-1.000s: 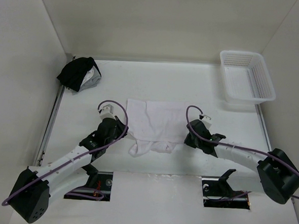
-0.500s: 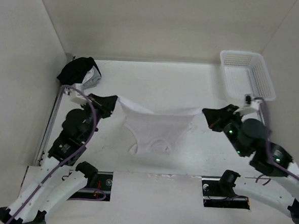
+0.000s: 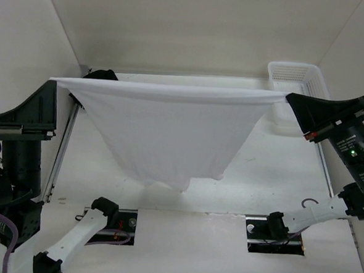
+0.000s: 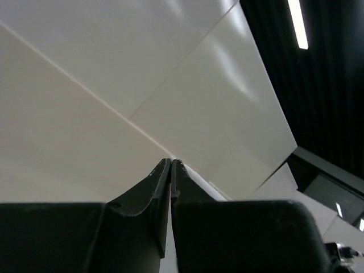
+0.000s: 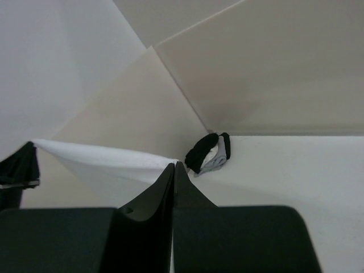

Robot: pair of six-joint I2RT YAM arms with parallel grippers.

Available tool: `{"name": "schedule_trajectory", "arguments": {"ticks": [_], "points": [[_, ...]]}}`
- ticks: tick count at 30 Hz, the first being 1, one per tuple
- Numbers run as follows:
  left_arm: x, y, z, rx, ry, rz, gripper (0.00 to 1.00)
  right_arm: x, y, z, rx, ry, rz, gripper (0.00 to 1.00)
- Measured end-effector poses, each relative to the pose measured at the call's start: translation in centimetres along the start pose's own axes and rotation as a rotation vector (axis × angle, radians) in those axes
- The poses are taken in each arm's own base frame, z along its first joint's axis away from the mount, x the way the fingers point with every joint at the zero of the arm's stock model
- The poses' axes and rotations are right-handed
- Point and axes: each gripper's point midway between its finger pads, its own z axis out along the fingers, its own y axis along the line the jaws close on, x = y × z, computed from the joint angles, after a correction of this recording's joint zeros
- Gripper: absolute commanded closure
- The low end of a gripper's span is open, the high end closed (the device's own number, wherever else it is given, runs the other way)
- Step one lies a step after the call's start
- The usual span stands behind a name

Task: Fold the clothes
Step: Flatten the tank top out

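High above the bench (image 3: pixel 272 173), the white garment (image 3: pixel 164 129) now hangs stretched between the two claws. A second ago it lay rumpled on the bench between the lowered arms. Half a second ago its two corners were just coming up. Now both arms are raised and pulled wide apart, so the top edge runs taut and nearly level, and the cloth falls in a broad triangle to a wrinkled tip near the front edge. Whether that tip touches the bench I cannot tell.

The left claw (image 3: pixel 55 80) is closed on the left corner, and the right claw (image 3: pixel 288 97) is closed on the right corner. I judge that the garment has been opened out for laying flat, with no fold made yet.

By count:
- one white garment
- one black-and-grey bundle (image 5: pixel 209 153) in the far left corner
- one white plastic basket (image 3: pixel 295 72) at the far right
- two arms, each with one claw
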Motion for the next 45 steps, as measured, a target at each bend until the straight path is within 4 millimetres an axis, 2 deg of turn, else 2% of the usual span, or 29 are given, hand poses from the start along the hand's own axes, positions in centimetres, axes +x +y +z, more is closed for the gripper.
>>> {"name": "schedule_trajectory", "arguments": {"ticks": [2, 4, 6, 8, 11, 13, 15, 17, 18, 21, 23, 26, 28, 30, 33, 36, 38, 39, 41, 43, 45], "points": [[-1.3, -1.0, 0.4, 0.011, -0.045, 0.022, 0.98, -0.1, 1.4, 0.8, 0.009, -0.030, -0.082, 1.00], [-1.7, -1.5, 1.0, 0.015, -0.071, 0.049, 0.98, 0.1, 1.7, 1.5, 0.040, -0.066, -0.160, 1.00], [-1.2, -1.1, 2.1, 0.008, -0.077, 0.073, 0.98, 0.5, 1.5, 2.1, 0.075, -0.095, -0.228, 1.00], [0.4, 0.6, 3.6, -0.022, -0.059, 0.090, 0.98, 1.5, 0.9, 2.6, 0.113, -0.114, -0.285, 1.00], [5.3, 6.5, 5.9, -0.133, 0.028, 0.105, 0.98, 3.4, -0.7, 3.6, 0.173, -0.132, -0.352, 1.00], [9.6, 12.1, 6.8, -0.246, 0.117, 0.115, 0.98, 4.5, -2.2, 4.9, 0.208, -0.143, -0.378, 1.00], [13.4, 17.3, 7.1, -0.359, 0.195, 0.131, 0.98, 5.4, -4.2, 7.0, 0.235, -0.149, -0.393, 1.00], [16.9, 22.2, 7.7, -0.467, 0.266, 0.148, 0.98, 5.8, -7.4, 9.9, 0.274, -0.147, -0.400, 1.00], [18.4, 24.3, 8.1, -0.509, 0.296, 0.154, 0.99, 5.9, -9.7, 11.7, 0.302, -0.139, -0.393, 1.00], [22.0, 28.9, 10.2, -0.593, 0.362, 0.170, 0.99, 6.5, -16.2, 16.9, 0.382, -0.073, -0.353, 1.00], [23.6, 30.5, 12.8, -0.608, 0.383, 0.176, 0.99, 7.3, -19.9, 20.5, 0.414, -0.005, -0.316, 1.00], [24.6, 30.8, 17.5, -0.571, 0.379, 0.174, 0.99, 7.5, -23.0, 25.0, 0.423, 0.063, -0.261, 1.00], [24.0, 29.7, 20.1, -0.523, 0.356, 0.176, 0.99, 6.8, -23.1, 26.4, 0.408, 0.079, -0.241, 1.00], [22.4, 27.9, 21.6, -0.477, 0.321, 0.183, 0.99, 5.1, -21.7, 26.9, 0.374, 0.067, -0.233, 1.00], [19.3, 24.6, 23.3, -0.399, 0.248, 0.195, 0.99, 1.1, -17.8, 26.2, 0.298, -0.007, -0.234, 1.00], [16.6, 22.2, 23.8, -0.347, 0.193, 0.212, 0.99, -2.6, -14.2, 24.2, 0.231, -0.093, -0.242, 1.00], [15.6, 21.0, 23.6, -0.327, 0.176, 0.225, 0.99, -3.4, -13.2, 22.6, 0.220, -0.110, -0.242, 1.00], [15.3, 20.6, 23.5, -0.317, 0.169, 0.231, 0.99, -3.2, -13.1, 21.6, 0.223, -0.105, -0.240, 1.00], [15.2, 20.1, 22.5, -0.300, 0.164, 0.243, 0.99, -1.5, -13.7, 19.7, 0.241, -0.076, -0.234, 1.00], [16.0, 20.7, 20.0, -0.314, 0.184, 0.253, 0.99, 1.8, -15.1, 17.5, 0.270, -0.022, -0.222, 1.00], [17.5, 22.1, 16.3, -0.344, 0.217, 0.258, 0.99, 6.4, -16.9, 15.2, 0.302, 0.049, -0.206, 1.00]]}}
